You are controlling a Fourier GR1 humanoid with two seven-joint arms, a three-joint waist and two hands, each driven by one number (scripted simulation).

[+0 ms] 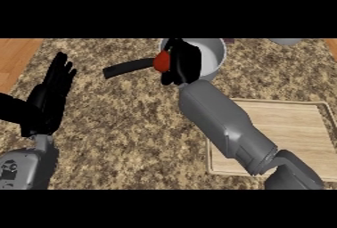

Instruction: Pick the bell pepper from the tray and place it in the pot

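Counter (125, 129): speckled stone top, carrying everything we list; a strip of wood shows at its left edge.

Tray (296, 129): pale wooden board with a raised rim, lying at the right. We see nothing on its visible part, which fits the pepper having been lifted off it.

Pot (214, 55): grey, round, at the top centre, its black handle (125, 68) pointing left (an easy clearance for the arm coming from the right).

Right robot hand (179, 60): fingers curled round the bell pepper, held over the pot's left rim; we judge it is positioned so a release lands the pepper inside.

Left robot hand (52, 91): fingers straight and upward, holding nothing, at rest near the left edge, well apart from the work.

Bell pepper (161, 60): red, pinched in the right robot hand, just at the pot's rim, not yet resting within.
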